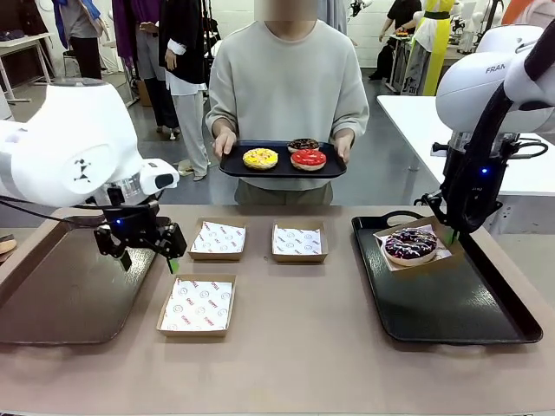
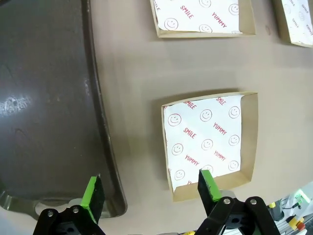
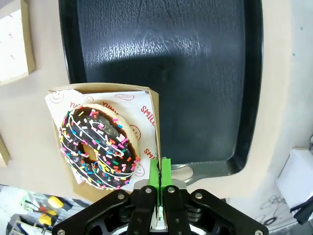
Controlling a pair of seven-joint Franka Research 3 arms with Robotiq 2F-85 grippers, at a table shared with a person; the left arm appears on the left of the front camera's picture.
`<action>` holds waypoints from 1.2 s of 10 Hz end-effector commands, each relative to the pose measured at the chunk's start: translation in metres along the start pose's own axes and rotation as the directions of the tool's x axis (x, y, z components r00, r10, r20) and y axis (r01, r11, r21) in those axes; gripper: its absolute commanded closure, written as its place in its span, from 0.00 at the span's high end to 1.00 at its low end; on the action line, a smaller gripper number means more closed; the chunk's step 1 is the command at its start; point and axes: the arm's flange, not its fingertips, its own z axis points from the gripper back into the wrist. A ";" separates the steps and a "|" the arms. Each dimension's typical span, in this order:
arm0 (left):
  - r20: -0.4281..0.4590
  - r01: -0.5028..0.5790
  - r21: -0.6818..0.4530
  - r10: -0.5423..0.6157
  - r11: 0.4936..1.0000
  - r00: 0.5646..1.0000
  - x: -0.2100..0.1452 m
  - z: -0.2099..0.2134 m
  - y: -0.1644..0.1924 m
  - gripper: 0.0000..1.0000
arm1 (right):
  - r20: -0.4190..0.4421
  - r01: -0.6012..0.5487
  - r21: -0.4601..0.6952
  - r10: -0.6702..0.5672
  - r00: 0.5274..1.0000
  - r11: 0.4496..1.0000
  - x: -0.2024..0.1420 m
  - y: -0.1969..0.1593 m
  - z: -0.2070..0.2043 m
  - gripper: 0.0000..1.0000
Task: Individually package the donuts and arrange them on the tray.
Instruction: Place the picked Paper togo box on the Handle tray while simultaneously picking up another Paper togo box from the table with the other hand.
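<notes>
A person at the far side holds a small black tray (image 1: 232,166) carrying a yellow-iced donut (image 1: 260,158), a red-iced donut (image 1: 308,159) and a chocolate donut (image 1: 303,144). The dark donut with sprinkles (image 1: 410,244) (image 3: 98,147) lies in a cardboard box (image 3: 153,110) at the far left corner of the black tray (image 1: 460,303) (image 3: 195,73). My right gripper (image 1: 451,232) (image 3: 160,171) is shut on that box's side wall. My left gripper (image 1: 149,260) (image 2: 150,188) hangs open and empty over the table, beside an empty paper-lined box (image 2: 208,142).
Three empty lined boxes (image 1: 218,238) (image 1: 299,242) (image 1: 199,304) sit mid-table. A large dark tray (image 1: 61,286) (image 2: 44,98) lies at the left, its rim just under my left gripper. Bare table surface runs along the front edge.
</notes>
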 end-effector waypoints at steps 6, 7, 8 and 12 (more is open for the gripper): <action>0.019 -0.053 0.017 0.053 0.998 0.998 -0.019 -0.051 -0.022 1.00 | -0.001 -0.001 -0.001 0.001 1.000 1.000 -0.002 0.000 0.002 0.01; 0.014 -0.057 0.014 0.057 0.998 0.998 -0.020 -0.057 -0.022 1.00 | -0.001 -0.001 -0.001 0.001 1.000 1.000 -0.002 0.000 0.002 0.01; 0.003 -0.054 0.016 0.054 0.998 0.999 -0.022 -0.063 -0.022 1.00 | -0.001 -0.001 -0.001 0.001 1.000 1.000 -0.002 0.000 0.002 0.01; -0.017 -0.030 0.000 0.030 1.000 0.999 -0.019 -0.055 -0.016 1.00 | -0.001 -0.001 -0.001 0.001 1.000 1.000 -0.002 0.000 0.002 0.01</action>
